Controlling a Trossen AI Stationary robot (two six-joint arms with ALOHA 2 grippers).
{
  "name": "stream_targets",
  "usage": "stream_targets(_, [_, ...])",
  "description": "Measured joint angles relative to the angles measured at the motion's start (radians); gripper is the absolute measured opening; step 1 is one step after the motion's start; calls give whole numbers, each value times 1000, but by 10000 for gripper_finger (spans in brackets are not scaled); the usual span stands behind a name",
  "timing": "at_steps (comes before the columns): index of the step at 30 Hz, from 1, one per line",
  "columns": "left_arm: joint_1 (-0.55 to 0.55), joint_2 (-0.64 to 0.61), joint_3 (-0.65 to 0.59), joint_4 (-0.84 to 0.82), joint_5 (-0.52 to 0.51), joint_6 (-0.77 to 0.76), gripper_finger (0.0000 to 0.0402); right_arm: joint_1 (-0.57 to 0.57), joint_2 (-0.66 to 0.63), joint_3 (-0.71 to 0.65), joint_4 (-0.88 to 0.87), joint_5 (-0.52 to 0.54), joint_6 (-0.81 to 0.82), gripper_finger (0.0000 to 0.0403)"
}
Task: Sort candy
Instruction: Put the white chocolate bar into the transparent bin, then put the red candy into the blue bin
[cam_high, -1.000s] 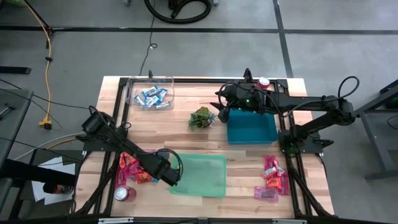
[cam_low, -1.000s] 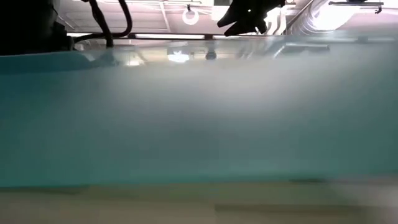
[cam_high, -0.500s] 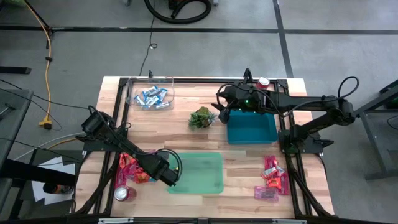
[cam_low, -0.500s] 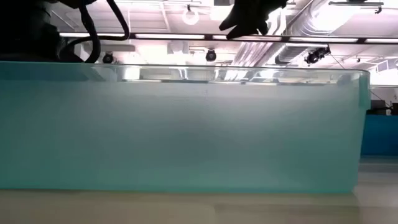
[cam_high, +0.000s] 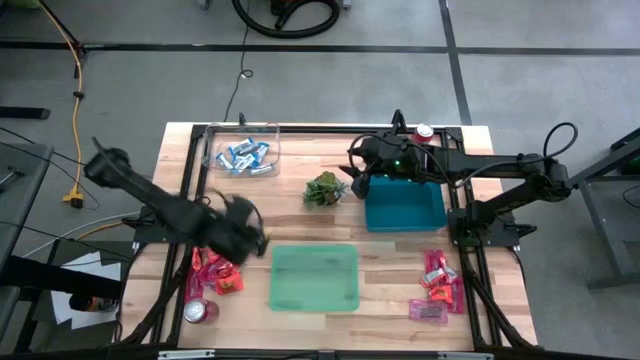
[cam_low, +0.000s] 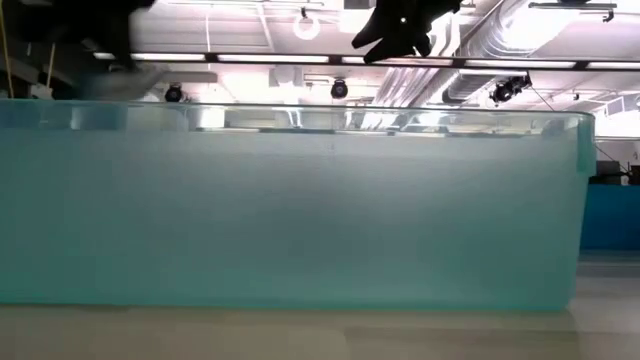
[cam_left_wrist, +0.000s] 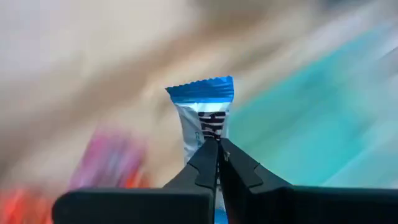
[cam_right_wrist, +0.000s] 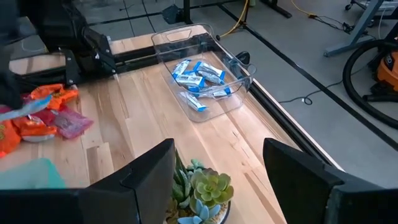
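A blue-and-white candy sticks out past the tips of my left gripper, which is shut on it. That gripper hangs over the table just beyond the green bin's far left corner, blurred by motion. More blue-and-white candies lie in the clear bin at the far left. Pink and red-orange candies lie heaped on the table at the near left and near right. My right gripper waits open raised just right of the small plant, beside the blue bin. My left gripper pinches the candy between its two fingertips at the wrapper's white middle. The crimped blue end points away from the fingers, along them. The candy's other end is hidden behind the fingers. It is lifted clear of the table.
Red soda cans stand at the near left and the far right. The green bin's wall fills the low view. Bare wood lies between the clear bin and the green bin.
My left gripper has left the green bin's near left edge and swung quickly up and toward the table's far left. The green bin has shifted a little to the left and now lies square to the table.
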Motion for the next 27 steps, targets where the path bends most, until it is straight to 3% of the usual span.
stream_targets(4, [119,-141,2,20,-270,202,1,0,0,0,38,1,51,240])
stream_targets(8, [356,-213,2,27,-345,490,1,0,0,0,83,3,113,240])
stream_targets(15, [850,-203,2,188,-136,1040,0,0,0,0,134,-1,181,240])
stream_targets(19, [1054,-171,2,287,1,1199,0,0,0,0,138,-29,211,240])
stream_targets(23, [1154,-157,2,306,125,1226,0,0,0,0,138,-64,234,240])
stream_targets(27, [1154,-159,2,304,164,1220,0,0,0,0,138,-64,232,240])
